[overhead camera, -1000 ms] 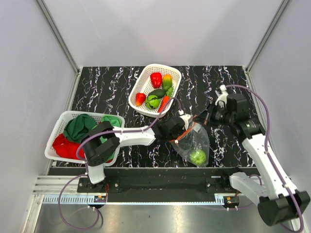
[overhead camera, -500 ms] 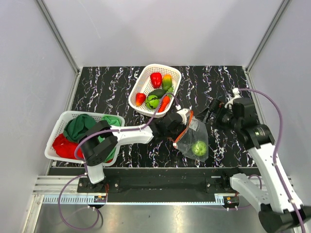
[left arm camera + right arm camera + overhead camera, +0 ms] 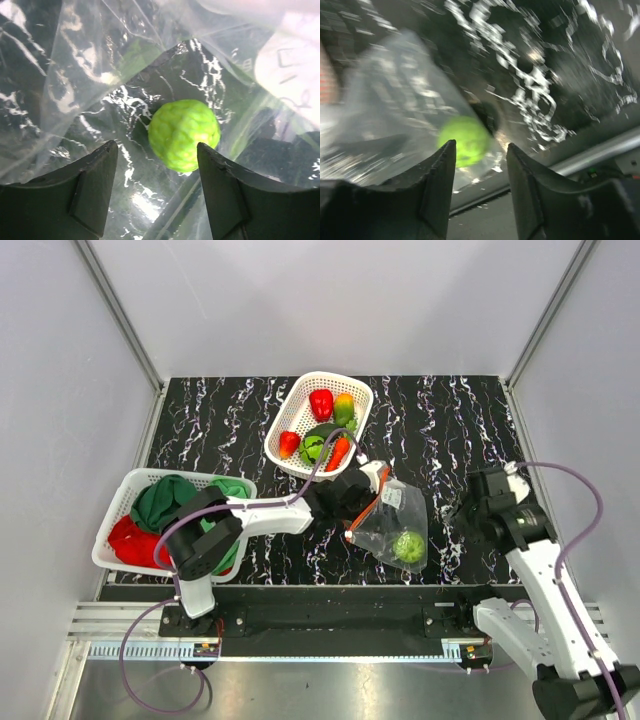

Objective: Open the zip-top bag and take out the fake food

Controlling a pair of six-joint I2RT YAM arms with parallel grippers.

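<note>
The clear zip-top bag (image 3: 392, 523) lies on the black marbled table, its red-orange zip strip (image 3: 362, 515) toward my left gripper (image 3: 368, 498). One green round piece of fake food (image 3: 408, 545) rests inside it. In the left wrist view my left gripper (image 3: 156, 145) is open at the bag's mouth, with crinkled plastic (image 3: 90, 75) and the green piece (image 3: 184, 135) just beyond its fingers. My right gripper (image 3: 460, 513) stands open to the right of the bag, apart from it. The right wrist view is blurred: the gripper (image 3: 481, 145) faces the bag (image 3: 390, 100) and the green piece (image 3: 465, 140).
A white mesh basket (image 3: 292, 402) at the back centre holds more fake food: red, orange and green pieces. Another white basket (image 3: 118, 502) at the left holds red and green cloths. Grey walls enclose the table; a metal rail runs along its near edge.
My right gripper has let go of the bag's top and pulled back to the right and nearer. The bag has stayed in about the same place on the table.
</note>
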